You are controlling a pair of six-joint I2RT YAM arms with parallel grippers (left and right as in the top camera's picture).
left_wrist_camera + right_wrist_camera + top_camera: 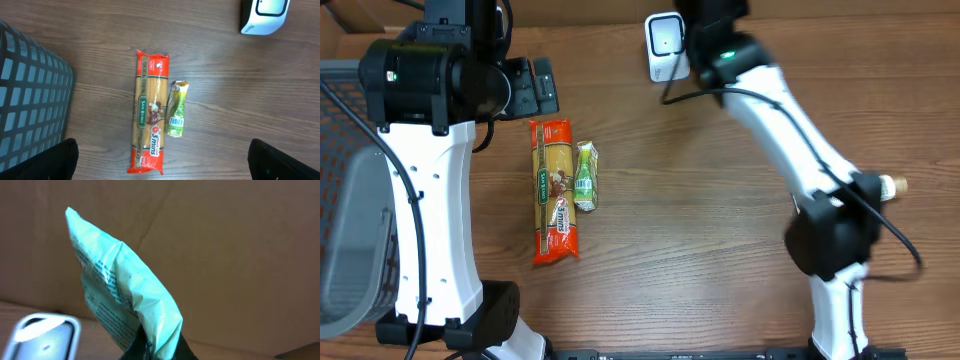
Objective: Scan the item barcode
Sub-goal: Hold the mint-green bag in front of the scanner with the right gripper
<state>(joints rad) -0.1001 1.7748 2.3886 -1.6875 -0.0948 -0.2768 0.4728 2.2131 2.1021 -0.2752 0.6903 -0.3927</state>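
Wood-grain desk [700, 200], cardboard wall [240, 240] behind; open room across the middle and right. A grey mesh basket [350, 200] crowds the left edge. The right claw [155, 349] pinches a pale green packet [125, 290] upright, near the white barcode scanner [665, 45] at the far edge. The left claw [538, 90] gapes wide near a spaghetti pack [554, 190] and green sachet [585, 177] lying side by side.

Wooden table [700, 220], pasta packet [553, 190], green sachet [585, 177], scanner [665, 45]

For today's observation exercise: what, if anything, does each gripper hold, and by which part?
The right gripper pinches a pale green packet by its lower end; the left gripper, open, holds nothing.
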